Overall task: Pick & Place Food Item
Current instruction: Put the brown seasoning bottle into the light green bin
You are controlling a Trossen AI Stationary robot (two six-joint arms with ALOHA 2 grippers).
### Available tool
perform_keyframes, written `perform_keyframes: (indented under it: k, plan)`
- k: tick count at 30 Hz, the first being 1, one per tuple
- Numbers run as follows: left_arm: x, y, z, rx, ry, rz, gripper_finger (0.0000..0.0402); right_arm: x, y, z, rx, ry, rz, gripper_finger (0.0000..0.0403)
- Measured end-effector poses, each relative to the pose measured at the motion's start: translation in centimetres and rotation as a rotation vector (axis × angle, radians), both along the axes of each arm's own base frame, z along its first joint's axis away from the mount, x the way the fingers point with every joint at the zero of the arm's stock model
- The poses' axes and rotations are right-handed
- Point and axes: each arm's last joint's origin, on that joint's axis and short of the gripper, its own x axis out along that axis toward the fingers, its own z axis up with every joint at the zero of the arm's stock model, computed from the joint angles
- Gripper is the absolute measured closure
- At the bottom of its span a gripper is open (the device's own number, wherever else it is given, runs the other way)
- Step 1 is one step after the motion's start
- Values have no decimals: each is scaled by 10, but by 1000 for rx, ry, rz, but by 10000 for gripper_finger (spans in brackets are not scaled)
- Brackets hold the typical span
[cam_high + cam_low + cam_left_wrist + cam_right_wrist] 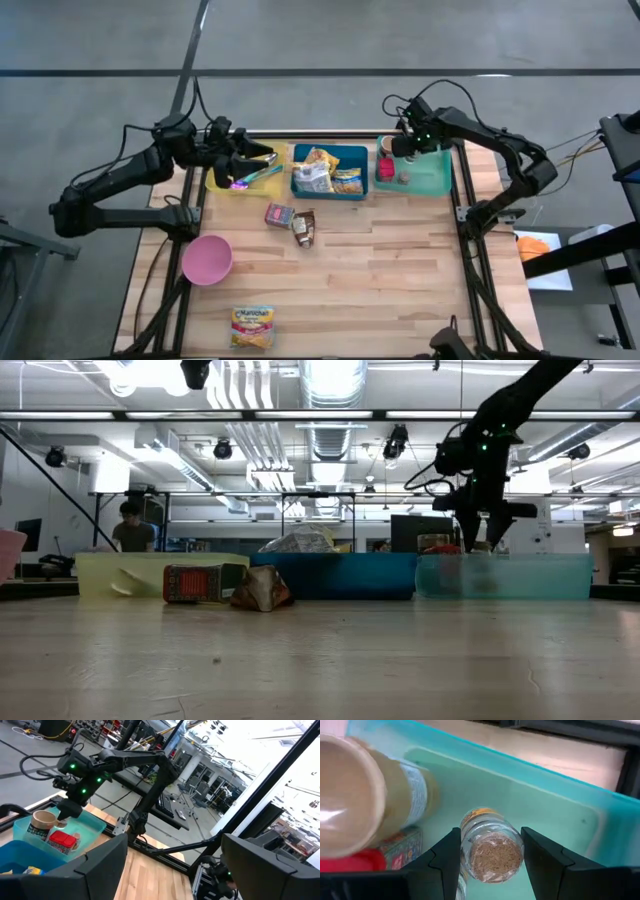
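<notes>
Glass is the material to respect here: the small clear glass jar with a cork-coloured top (492,852) is held by the right gripper over the translucent teal plastic bin (440,172) at the table's far right corner. It looks rigid, smooth and probably slippery, light enough to lift yet breakable if dropped. The best hold is across its round body just below the top, where the sides run straight.

The right gripper (490,862) hangs directly over it, its dark fingers (445,862) half spread on either side of the jar; they already press the glass. Beside the jar stand a tan paper cup with a printed sleeve (365,800) and a red-lidded container (62,840).

The left gripper (262,160) waits wide open and empty over the yellow plastic bin (222,184), well apart.
</notes>
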Motion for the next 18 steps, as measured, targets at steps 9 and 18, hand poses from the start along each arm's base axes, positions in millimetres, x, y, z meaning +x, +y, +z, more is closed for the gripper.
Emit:
perform_keyframes:
  k: [9, 18]
  plan:
    - [0, 0, 0, -12, 1, 0, 74, 4, -5, -29, 64, 31, -1, 236]
    - [0, 0, 0, -12, 0, 0, 74, 12, -6, -33, 50, 20, 38, 236]
